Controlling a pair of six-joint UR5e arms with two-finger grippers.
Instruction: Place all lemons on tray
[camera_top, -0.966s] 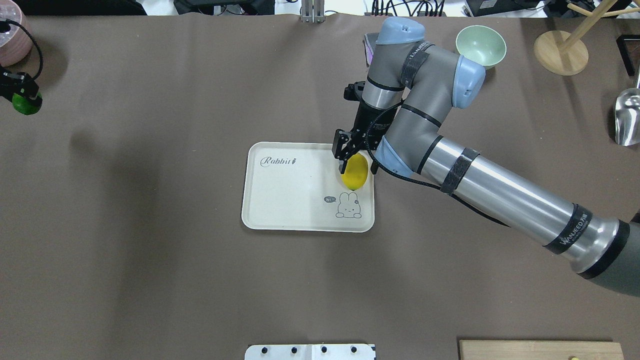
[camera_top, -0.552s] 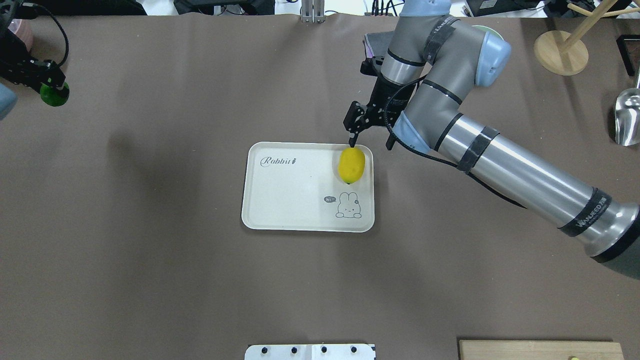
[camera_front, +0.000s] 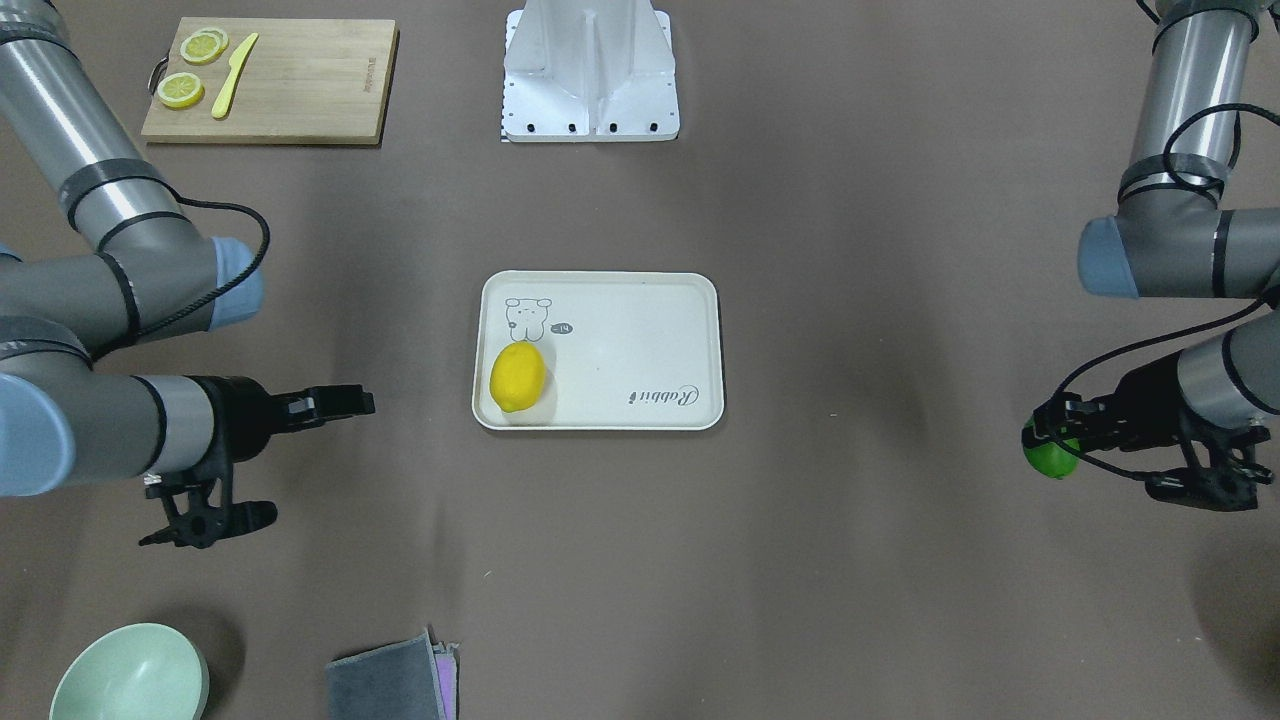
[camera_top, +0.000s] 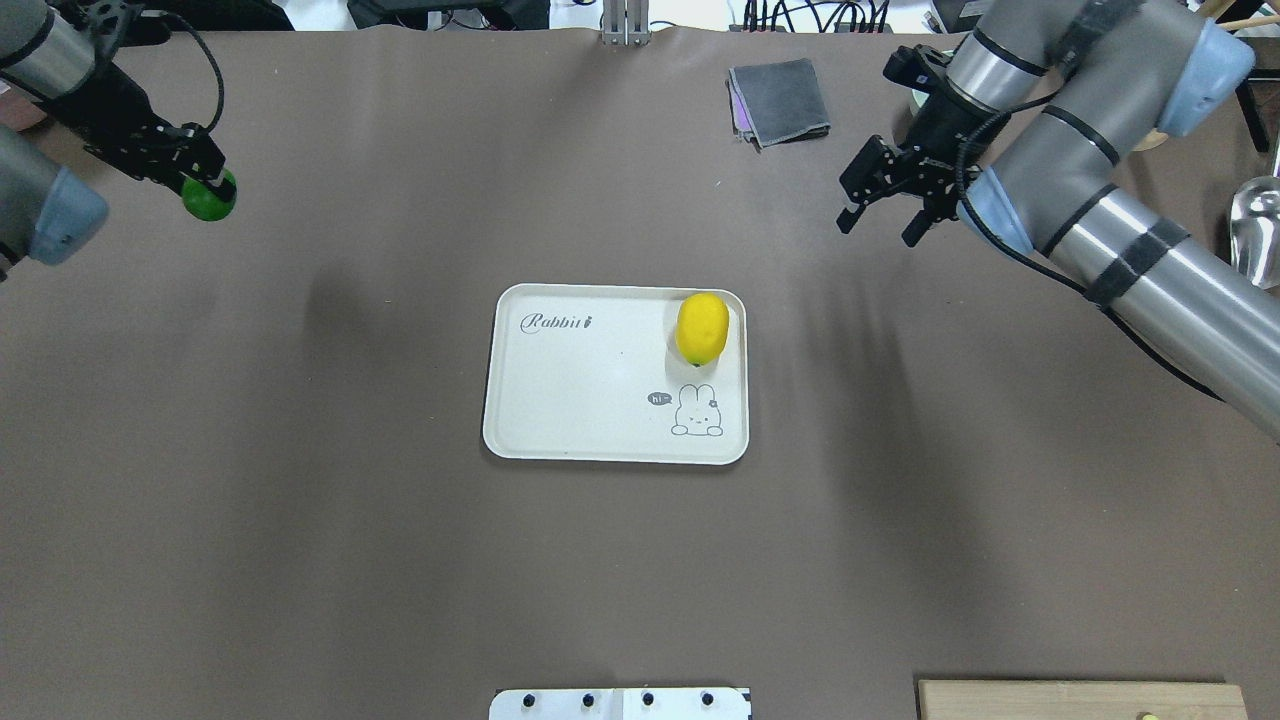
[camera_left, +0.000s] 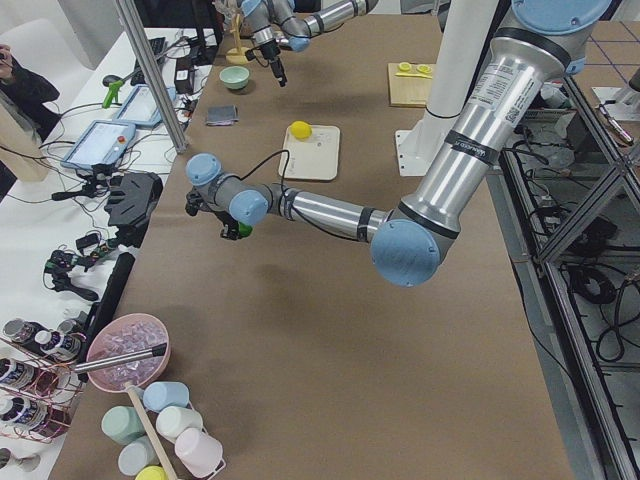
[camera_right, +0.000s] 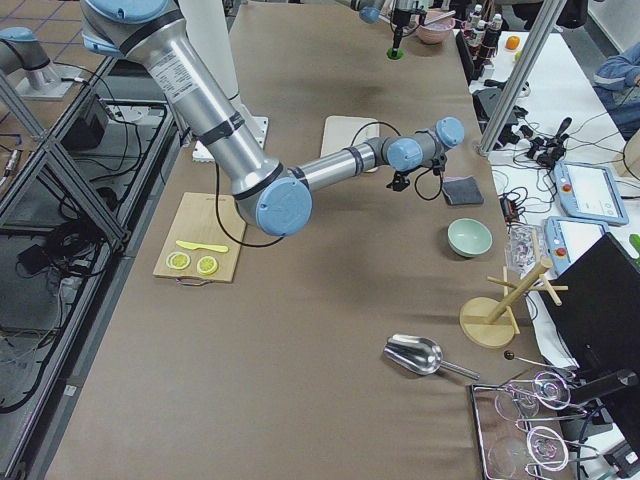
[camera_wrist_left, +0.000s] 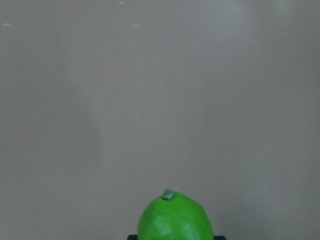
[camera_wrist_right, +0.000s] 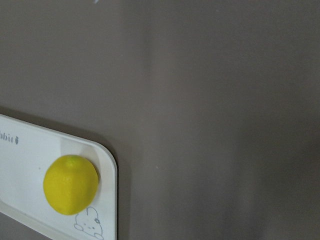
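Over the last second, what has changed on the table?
The right tool let go of the yellow lemon on the tray and drew back, away and to its right, open. The left tool, shut on the green lemon, carried it inward toward the middle. The tray stayed put.

Matt brown tabletop (camera_top: 300, 500); smooth cream plastic-looking tray (camera_top: 580, 400); yellow lemon (camera_top: 702, 328) with dull, faintly dimpled skin; glossy green lemon (camera_wrist_left: 175, 220); pale grained wooden cutting board (camera_front: 300, 80); soft grey cloth (camera_top: 780, 100).

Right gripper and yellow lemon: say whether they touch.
Apart. The overhead exterior view shows the open right gripper over bare table, well clear of the yellow lemon on the tray.
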